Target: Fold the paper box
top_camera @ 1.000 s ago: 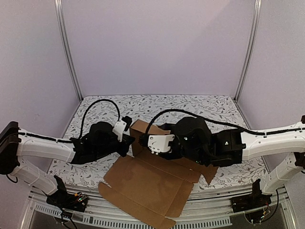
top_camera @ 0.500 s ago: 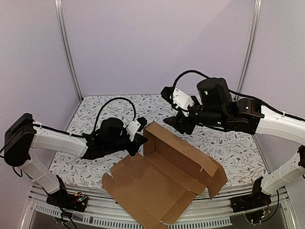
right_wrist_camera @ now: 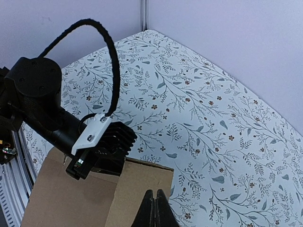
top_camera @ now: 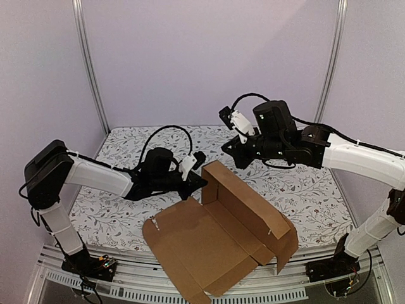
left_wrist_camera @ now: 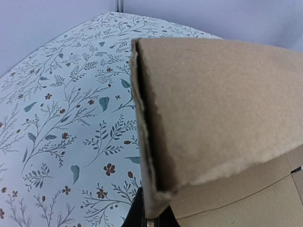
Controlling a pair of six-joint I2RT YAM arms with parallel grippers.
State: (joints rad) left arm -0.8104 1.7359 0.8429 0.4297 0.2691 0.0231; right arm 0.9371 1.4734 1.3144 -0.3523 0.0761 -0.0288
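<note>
While the paper box (top_camera: 209, 244) lies toward the near edge of the bench (top_camera: 304, 183), one corner hanging past it, the folding looks to me only begun. The long far wall stands up with a short flap bent round at each end, but the wide near panels lie flat and nothing is tucked or closed. The left arm's fingers (top_camera: 200, 182) are clamped on the upright flap at the wall's left end; the left wrist view shows the cardboard edge running down between them. The right arm's fingers (right_wrist_camera: 150, 212) hang above the wall, pressed together on nothing. A second ago that arm lay low over the box; it has since lifted clear, and the left arm has reached further right, swinging the sheet with it
</note>
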